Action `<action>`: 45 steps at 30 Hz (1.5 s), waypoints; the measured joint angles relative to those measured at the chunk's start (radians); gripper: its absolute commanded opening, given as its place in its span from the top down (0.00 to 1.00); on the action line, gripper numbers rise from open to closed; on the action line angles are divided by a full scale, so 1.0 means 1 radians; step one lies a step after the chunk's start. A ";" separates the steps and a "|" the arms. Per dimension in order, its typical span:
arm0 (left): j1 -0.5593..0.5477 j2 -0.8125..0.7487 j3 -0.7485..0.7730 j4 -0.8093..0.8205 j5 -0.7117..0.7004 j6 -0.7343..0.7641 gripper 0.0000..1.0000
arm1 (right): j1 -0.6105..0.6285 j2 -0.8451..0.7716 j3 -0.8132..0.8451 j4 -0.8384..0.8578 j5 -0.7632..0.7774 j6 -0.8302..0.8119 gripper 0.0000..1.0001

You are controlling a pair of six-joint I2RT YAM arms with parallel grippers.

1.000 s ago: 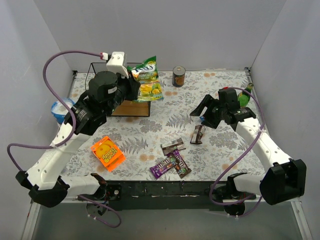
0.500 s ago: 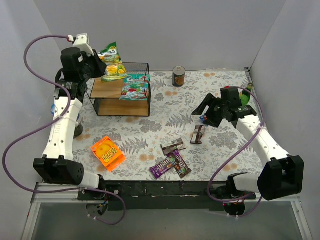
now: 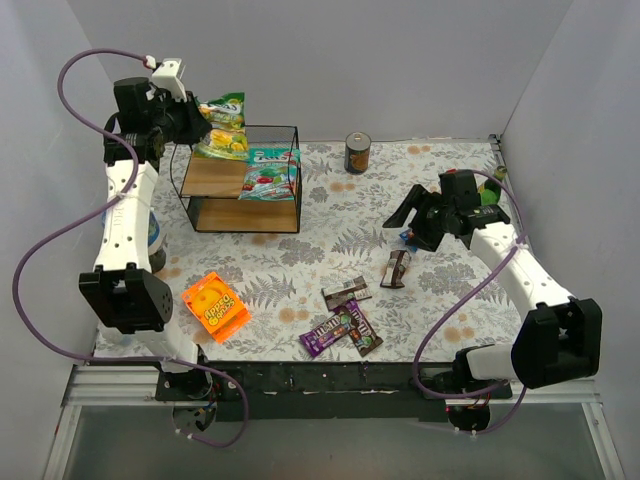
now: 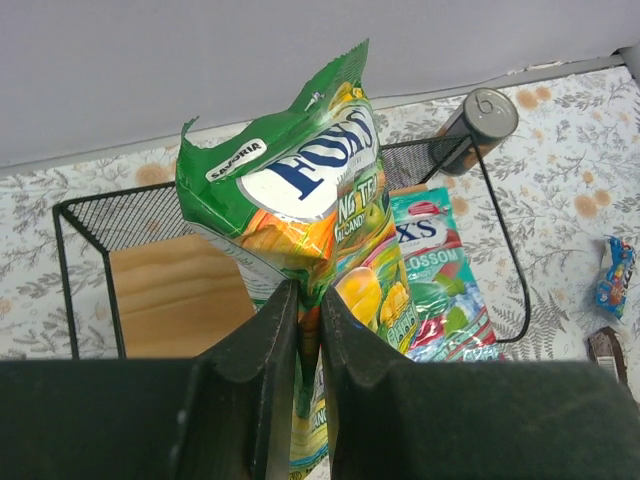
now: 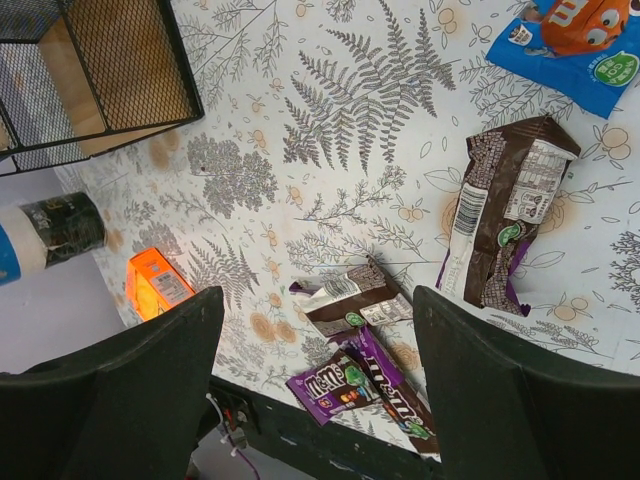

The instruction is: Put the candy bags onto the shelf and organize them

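Placement in hand: the yellow-green bag (image 4: 300, 190) is pinched tight in the left gripper (image 4: 308, 300) above the far-left shelf (image 4: 175, 290), the teal bag (image 4: 435, 270) laid on its top tier at right; the right gripper (image 5: 318, 310) is held wide open, empty, over the near packets (image 5: 500, 220); lowering onto bare wood, then release, is judged due.

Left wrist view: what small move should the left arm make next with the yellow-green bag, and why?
Probably lower it straight down. The left gripper is shut on the yellow-green bag, which hangs above the shelf, and bare wood shows beside the teal bag lying on the top board.
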State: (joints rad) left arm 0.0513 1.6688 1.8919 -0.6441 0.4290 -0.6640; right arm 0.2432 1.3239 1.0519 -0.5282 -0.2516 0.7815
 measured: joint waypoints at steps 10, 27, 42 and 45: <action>0.039 -0.014 -0.101 -0.021 0.062 0.066 1.00 | -0.001 0.021 0.001 0.000 -0.014 0.005 0.17; 0.039 0.072 -0.132 -0.045 0.014 0.164 1.00 | -0.001 0.048 0.001 0.014 -0.040 0.039 0.18; 0.021 0.154 -0.037 -0.036 -0.109 0.206 0.30 | -0.001 0.077 0.001 0.031 -0.063 0.054 0.18; 0.011 0.150 -0.026 -0.014 -0.115 0.194 0.31 | -0.001 0.078 0.001 0.032 -0.066 0.056 0.19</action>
State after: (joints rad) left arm 0.0624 1.8183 1.8656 -0.6579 0.3138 -0.4698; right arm 0.2424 1.4017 1.0527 -0.4957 -0.3172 0.8379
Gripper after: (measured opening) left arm 0.693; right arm 0.818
